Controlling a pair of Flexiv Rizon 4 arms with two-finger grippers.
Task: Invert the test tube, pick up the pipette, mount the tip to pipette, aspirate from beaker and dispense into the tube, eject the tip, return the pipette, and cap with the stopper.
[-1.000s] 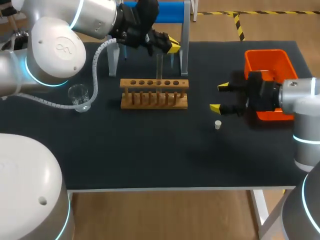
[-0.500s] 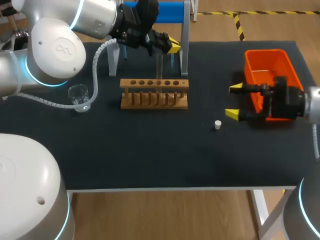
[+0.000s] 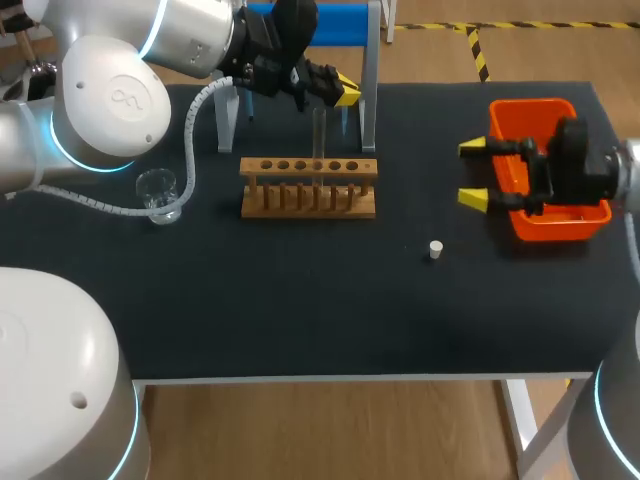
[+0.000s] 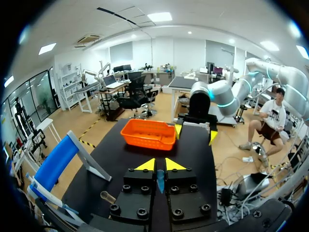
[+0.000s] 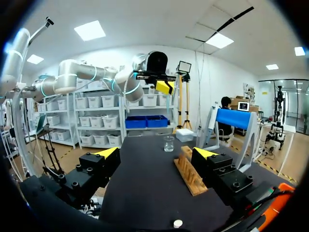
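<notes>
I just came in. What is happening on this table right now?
The left gripper is shut on a small blue pipette tip, and a test tube stands upright in the wooden rack. The right gripper is open and empty, hovering beside the orange bin. The white stopper lies alone on the table, and the beaker stands apart from the rack, untouched.

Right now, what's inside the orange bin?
Nothing shows on the exposed parts of the floor of the orange bin. The body of the right gripper sits over its middle and covers that stretch. The left wrist view shows only its walls and rim.
</notes>
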